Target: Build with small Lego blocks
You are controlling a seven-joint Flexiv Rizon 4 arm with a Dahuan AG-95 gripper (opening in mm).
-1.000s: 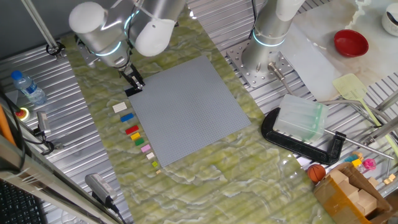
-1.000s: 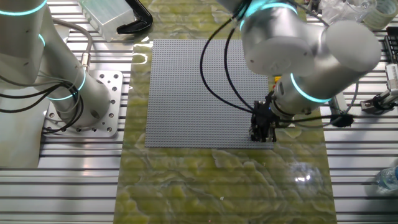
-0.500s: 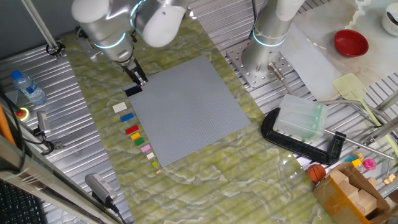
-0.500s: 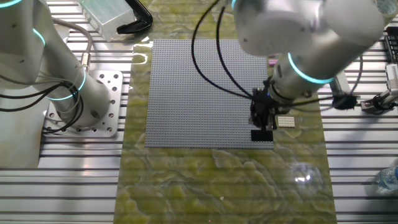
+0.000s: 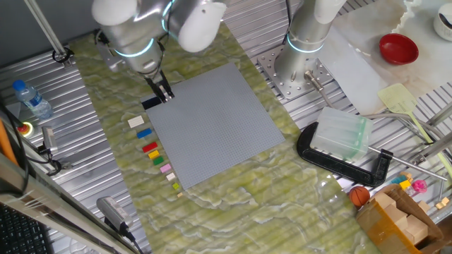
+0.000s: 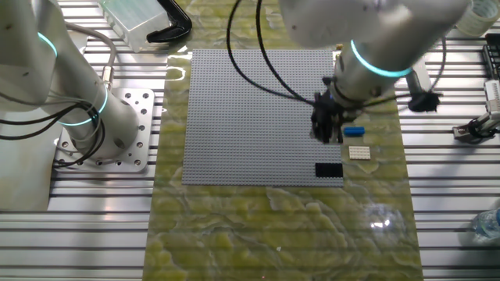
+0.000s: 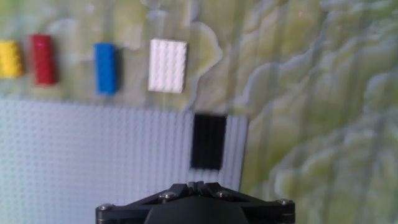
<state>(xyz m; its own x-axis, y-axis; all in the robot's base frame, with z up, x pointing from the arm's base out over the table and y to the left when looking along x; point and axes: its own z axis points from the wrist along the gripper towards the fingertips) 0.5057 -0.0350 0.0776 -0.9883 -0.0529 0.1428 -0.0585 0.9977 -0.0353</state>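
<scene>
Black rectangular plastic Lego brick (image 6: 329, 169): sits on corner of large grey studded baseplate (image 6: 250, 117), as 0.5 s ago. Two-finger gripper (image 6: 326, 133): now lifted clear, shifted twd plate centre; holds nothing, finger gap can't tell. White brick (image 7: 168, 65), blue brick (image 7: 106, 68), red brick (image 7: 42, 58): off-plate row, unmoved.

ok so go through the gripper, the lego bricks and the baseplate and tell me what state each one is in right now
gripper: raised above the baseplate, holding nothing visible; can't tell how the jaws stand
black brick: lying flat on the baseplate near its corner, free of the gripper
white brick: loose on the mat beside the baseplate
blue brick: loose on the mat
red brick: loose on the mat
yellow brick: loose on the mat
grey baseplate: flat on the mat, bearing only the black brick
</scene>
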